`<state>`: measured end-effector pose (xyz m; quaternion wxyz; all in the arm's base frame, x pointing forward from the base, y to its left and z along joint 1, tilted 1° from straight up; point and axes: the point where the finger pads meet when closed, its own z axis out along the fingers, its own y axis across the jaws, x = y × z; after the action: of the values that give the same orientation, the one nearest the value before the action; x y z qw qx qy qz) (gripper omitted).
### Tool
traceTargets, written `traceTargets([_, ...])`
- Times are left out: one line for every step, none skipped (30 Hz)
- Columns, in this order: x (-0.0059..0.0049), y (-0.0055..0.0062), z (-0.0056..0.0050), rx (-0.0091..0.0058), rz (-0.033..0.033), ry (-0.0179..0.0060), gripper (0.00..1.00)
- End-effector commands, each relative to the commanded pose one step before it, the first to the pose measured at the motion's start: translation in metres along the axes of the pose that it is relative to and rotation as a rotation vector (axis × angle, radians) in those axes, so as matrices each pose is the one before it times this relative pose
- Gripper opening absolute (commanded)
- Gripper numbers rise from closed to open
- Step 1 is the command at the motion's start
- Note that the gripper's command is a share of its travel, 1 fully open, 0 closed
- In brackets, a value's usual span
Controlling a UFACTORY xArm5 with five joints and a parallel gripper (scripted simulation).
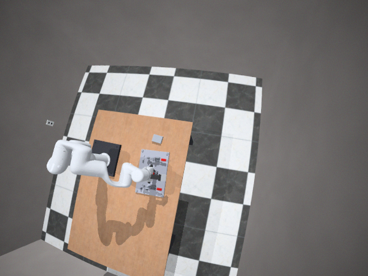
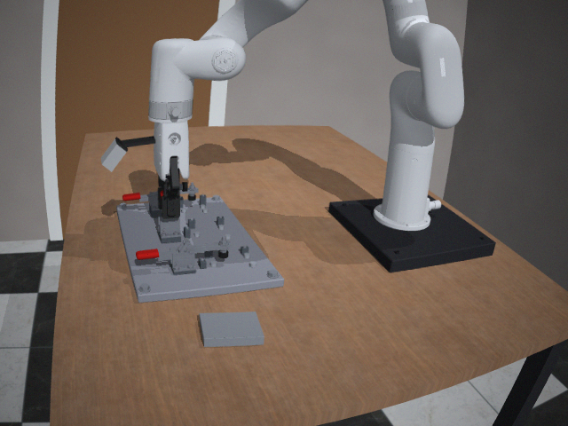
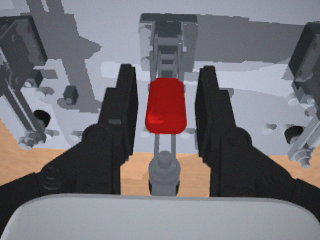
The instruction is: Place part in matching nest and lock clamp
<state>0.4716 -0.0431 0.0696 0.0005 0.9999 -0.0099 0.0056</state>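
The grey flat part (image 2: 231,328) lies on the table in front of the fixture plate (image 2: 194,243); it also shows in the overhead view (image 1: 157,138). My gripper (image 2: 169,201) is down over the middle nest's clamp. In the wrist view my fingers stand on either side of that clamp's red handle (image 3: 166,107), with a small gap on each side, so they are open and not gripping it. The handle points up towards the wrist. The two outer clamps' red handles (image 2: 146,254) (image 2: 130,196) lie low at the plate's left edge.
The fixture carries three nests with pads, blocks and pins, partly hidden by my arm. The robot's black base plate (image 2: 410,238) stands at the right of the table. The wrist camera housing (image 2: 112,155) sticks out to the left of the arm.
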Motion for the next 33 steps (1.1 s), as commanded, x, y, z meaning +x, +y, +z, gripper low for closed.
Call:
traceTargets([0.00394, -0.00011, -0.00375, -0.00079, -0.00100, 0.01152, 0.47])
traceTargets([0.00000, 0.00000, 0.00000, 0.00000, 0.00000, 0.00000, 0.47])
traceTargets([0.00000, 0.00000, 0.00000, 0.00000, 0.00000, 0.00000, 0.47])
traceTargets([0.00000, 0.00000, 0.00000, 0.00000, 0.00000, 0.00000, 0.47])
traceTargets([0.00000, 0.00000, 0.00000, 0.00000, 0.00000, 0.00000, 0.47])
traceTargets([0.00000, 0.00000, 0.00000, 0.00000, 0.00000, 0.00000, 0.47])
traceTargets([0.00000, 0.00000, 0.00000, 0.00000, 0.00000, 0.00000, 0.47])
traceTargets([0.00000, 0.00000, 0.00000, 0.00000, 0.00000, 0.00000, 0.47])
traceTargets([0.00000, 0.00000, 0.00000, 0.00000, 0.00000, 0.00000, 0.47])
traceTargets([0.00000, 0.00000, 0.00000, 0.00000, 0.00000, 0.00000, 0.47])
traceTargets([0.00000, 0.00000, 0.00000, 0.00000, 0.00000, 0.00000, 0.47])
traceTargets([0.00000, 0.00000, 0.00000, 0.00000, 0.00000, 0.00000, 0.47])
traceTargets([0.00000, 0.00000, 0.00000, 0.00000, 0.00000, 0.00000, 0.47])
traceTargets([0.00000, 0.00000, 0.00000, 0.00000, 0.00000, 0.00000, 0.47])
traceTargets([0.00000, 0.00000, 0.00000, 0.00000, 0.00000, 0.00000, 0.47])
traceTargets([0.00000, 0.00000, 0.00000, 0.00000, 0.00000, 0.00000, 0.47])
traceTargets([0.00000, 0.00000, 0.00000, 0.00000, 0.00000, 0.00000, 0.47])
traceTargets([0.00000, 0.00000, 0.00000, 0.00000, 0.00000, 0.00000, 0.47])
traceTargets([0.00000, 0.00000, 0.00000, 0.00000, 0.00000, 0.00000, 0.47])
traceTargets([0.00000, 0.00000, 0.00000, 0.00000, 0.00000, 0.00000, 0.47])
traceTargets([0.00000, 0.00000, 0.00000, 0.00000, 0.00000, 0.00000, 0.47])
traceTargets([0.00000, 0.00000, 0.00000, 0.00000, 0.00000, 0.00000, 0.47])
traceTargets([0.00000, 0.00000, 0.00000, 0.00000, 0.00000, 0.00000, 0.47])
traceTargets([0.00000, 0.00000, 0.00000, 0.00000, 0.00000, 0.00000, 0.47])
traceTargets([0.00000, 0.00000, 0.00000, 0.00000, 0.00000, 0.00000, 0.47])
traceTargets([0.00000, 0.00000, -0.00003, 0.00000, 0.00000, 0.00000, 0.47])
traceTargets([0.00000, 0.00000, -0.00019, 0.00000, 0.00000, 0.00000, 0.47])
traceTargets([0.00000, 0.00000, -0.00048, 0.00000, 0.00000, 0.00000, 0.47])
traceTargets([0.00000, -0.00001, -0.00087, 0.00000, 0.00000, 0.00000, 0.47])
traceTargets([0.00000, -0.00001, -0.00131, 0.00000, 0.00000, 0.00000, 0.47])
traceTargets([-0.00001, -0.00001, -0.00179, 0.00000, 0.00000, 0.00000, 0.47])
traceTargets([0.00001, -0.00002, -0.00226, 0.00000, 0.00000, 0.00000, 0.47])
traceTargets([0.00000, -0.00002, -0.00272, 0.00000, 0.00000, 0.00000, 0.47])
